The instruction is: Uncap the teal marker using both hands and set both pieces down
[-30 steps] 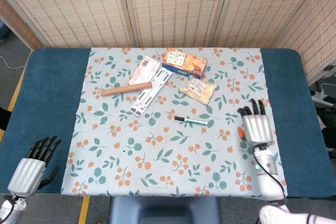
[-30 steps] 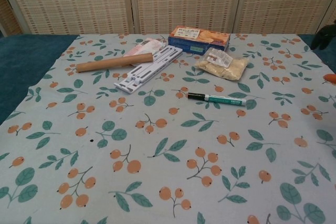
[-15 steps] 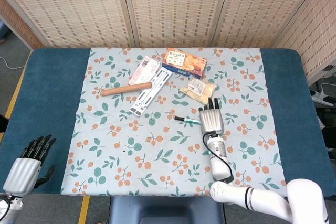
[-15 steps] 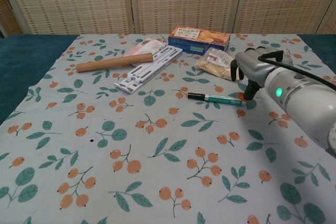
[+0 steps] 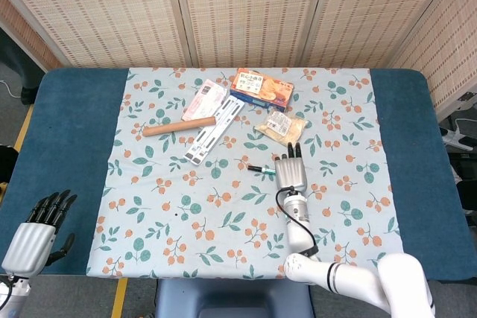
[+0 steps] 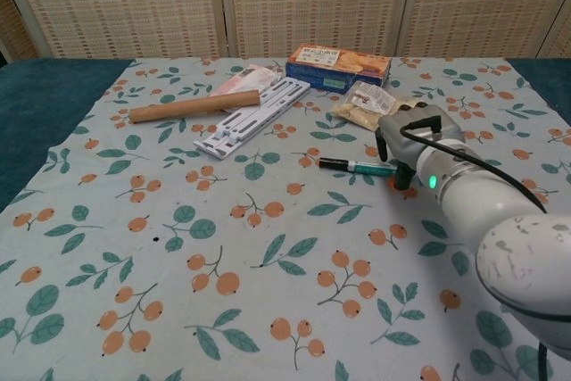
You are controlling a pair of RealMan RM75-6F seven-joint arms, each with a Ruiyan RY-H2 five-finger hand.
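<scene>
At the near left corner, off the cloth, the left hand (image 5: 33,237) is hanging with its fingers apart, holding nothing. Further right, toward the far side, a cardboard tube (image 5: 179,126) is lying with its right end across a white plastic strip (image 5: 214,130). The teal marker (image 6: 355,166) is lying flat near the middle of the floral cloth (image 5: 186,214), capped, its dark end pointing left. The right hand (image 5: 291,173) is hovering over the marker's right end, fingers pointing away; whether they are touching it I cannot tell. The reach-and-grasp step seems under way. Next, the fingers likely need to close around the barrel so the left hand can come in for the cap.
</scene>
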